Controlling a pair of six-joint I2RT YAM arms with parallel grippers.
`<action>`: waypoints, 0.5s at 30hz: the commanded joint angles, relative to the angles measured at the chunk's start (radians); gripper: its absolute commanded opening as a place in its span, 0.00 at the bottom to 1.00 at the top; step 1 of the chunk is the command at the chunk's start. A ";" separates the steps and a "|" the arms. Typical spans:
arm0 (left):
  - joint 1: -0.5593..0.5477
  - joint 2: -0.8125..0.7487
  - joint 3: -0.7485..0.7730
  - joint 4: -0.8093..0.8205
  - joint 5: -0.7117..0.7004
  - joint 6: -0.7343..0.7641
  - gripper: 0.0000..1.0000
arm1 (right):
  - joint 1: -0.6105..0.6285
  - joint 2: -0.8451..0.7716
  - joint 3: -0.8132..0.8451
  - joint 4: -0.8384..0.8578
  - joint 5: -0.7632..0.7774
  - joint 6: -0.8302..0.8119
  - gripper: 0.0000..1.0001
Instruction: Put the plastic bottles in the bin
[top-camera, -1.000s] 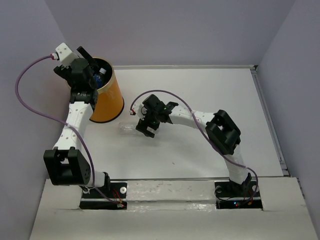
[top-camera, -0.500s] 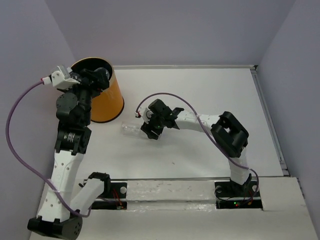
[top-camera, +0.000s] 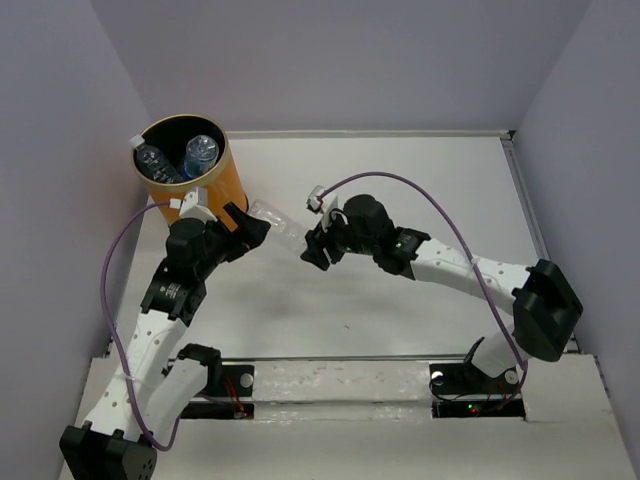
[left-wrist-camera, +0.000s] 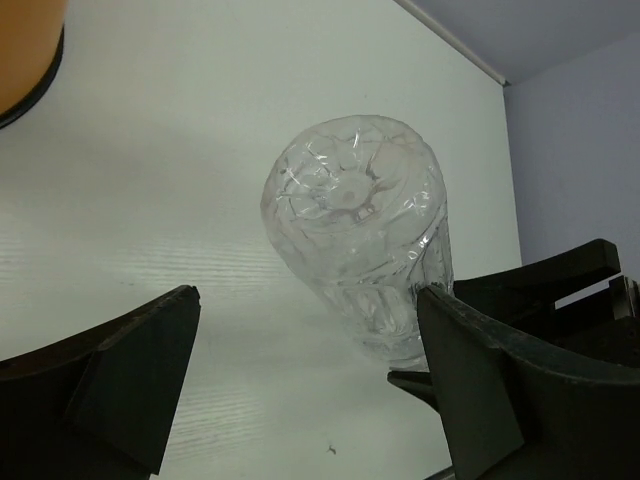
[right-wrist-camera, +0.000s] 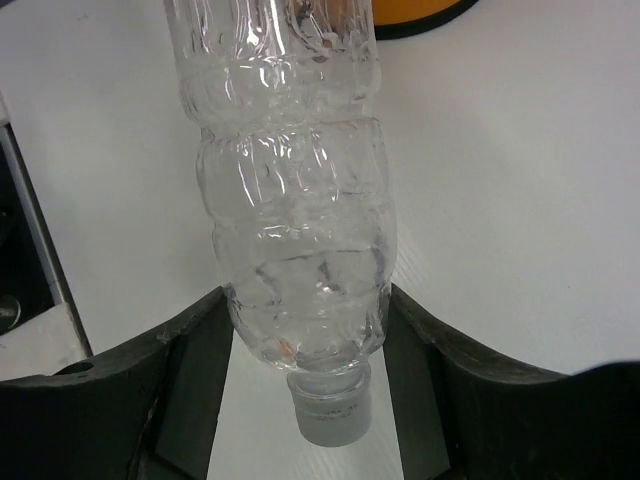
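A clear crinkled plastic bottle (top-camera: 283, 224) hangs tilted above the table with my right gripper (top-camera: 314, 245) shut on its neck end. In the right wrist view the bottle (right-wrist-camera: 290, 200) sits squeezed between both fingers (right-wrist-camera: 190, 370), white cap (right-wrist-camera: 330, 412) toward the camera. My left gripper (top-camera: 252, 230) stands open right at the bottle's base. In the left wrist view that base (left-wrist-camera: 355, 225) faces me just beyond the wide-spread fingers (left-wrist-camera: 130, 380), nearer the right one. The orange bin (top-camera: 215, 195) stands at the back left with two bottles (top-camera: 200, 152) inside, one blue-labelled (top-camera: 155, 162).
The bin's base edge shows at the top left of the left wrist view (left-wrist-camera: 25, 60) and at the top of the right wrist view (right-wrist-camera: 415, 12). Purple walls enclose the white table (top-camera: 420, 190). A raised rim (top-camera: 535, 240) runs along its right side.
My right gripper shut on the bottle lying on the table and lifted it up. The left arm swung down from the bin to the bottle's base, still open.
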 joint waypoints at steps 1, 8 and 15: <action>-0.020 0.031 -0.008 0.161 0.084 -0.044 0.99 | -0.002 -0.075 -0.041 0.162 -0.031 0.112 0.15; -0.077 0.094 -0.060 0.391 0.106 -0.121 0.99 | -0.002 -0.098 -0.073 0.214 -0.110 0.165 0.15; -0.104 0.154 -0.076 0.480 0.054 -0.142 0.75 | -0.002 -0.132 -0.135 0.306 -0.166 0.238 0.18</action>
